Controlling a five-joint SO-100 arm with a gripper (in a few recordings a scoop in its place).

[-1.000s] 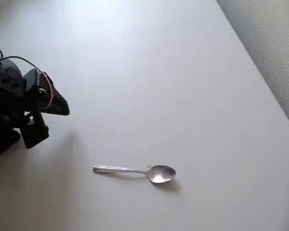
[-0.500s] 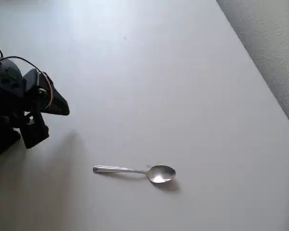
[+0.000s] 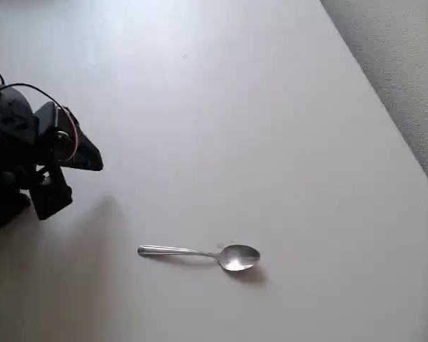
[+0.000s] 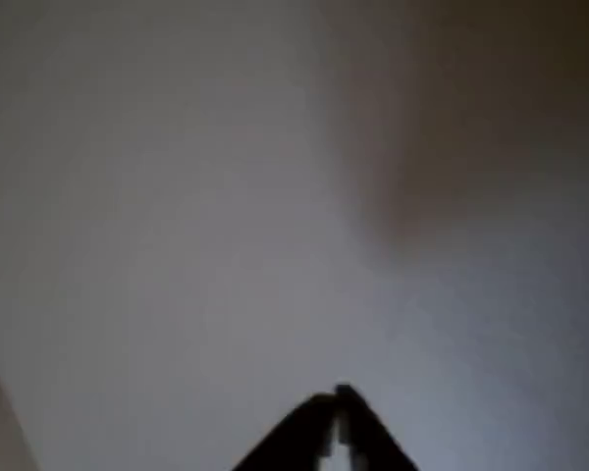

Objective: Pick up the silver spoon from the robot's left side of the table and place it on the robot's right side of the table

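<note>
The silver spoon [image 3: 200,254] lies flat on the white table [image 3: 271,128] in the overhead view, low and centre, bowl to the right and handle to the left. My black gripper [image 3: 96,159] sits at the left edge, folded back on the arm, well above and left of the spoon and apart from it. In the wrist view the gripper [image 4: 336,397] shows its two dark fingers meeting at the tips, shut with nothing between them, over blurred pale tabletop.
The table's straight right edge runs diagonally at the upper right, with grey speckled floor [image 3: 406,64] beyond it. The arm's black base [image 3: 14,171] with red and black wires stands at the left edge.
</note>
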